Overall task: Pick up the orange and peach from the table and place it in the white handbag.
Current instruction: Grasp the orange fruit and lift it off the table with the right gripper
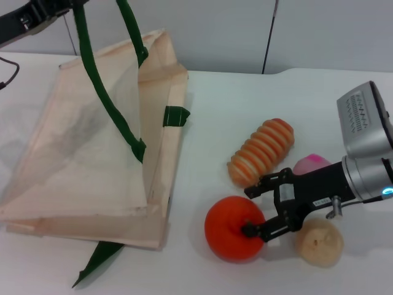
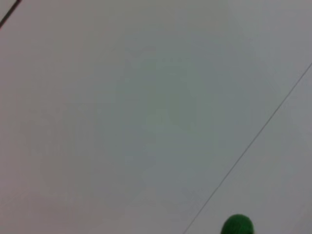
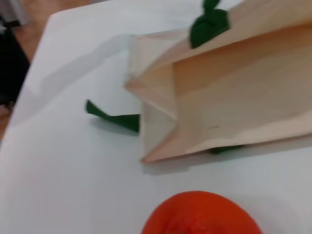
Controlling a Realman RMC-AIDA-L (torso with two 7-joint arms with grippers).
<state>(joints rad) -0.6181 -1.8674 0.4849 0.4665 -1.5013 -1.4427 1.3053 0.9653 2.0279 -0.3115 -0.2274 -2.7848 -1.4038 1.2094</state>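
Note:
The orange (image 1: 228, 236) lies on the table right of the white handbag (image 1: 92, 153). My right gripper (image 1: 248, 211) is open, its fingers (image 1: 264, 184) spread over the orange's right side. The orange also fills the near edge of the right wrist view (image 3: 202, 214), with the handbag (image 3: 234, 97) beyond it. The peach (image 1: 312, 162) lies behind my right gripper, partly hidden by it. My left gripper (image 1: 37, 15) is at the far left, up high, and holds the handbag's green handle (image 1: 98, 80) lifted, so the bag's mouth faces the fruit.
A ribbed orange-and-cream piece (image 1: 262, 152) lies behind the orange. A tan round fruit (image 1: 319, 243) sits right beside my right gripper. A loose green strap (image 1: 98, 261) lies on the table by the bag's near corner. A cable (image 1: 9, 74) runs along the far left.

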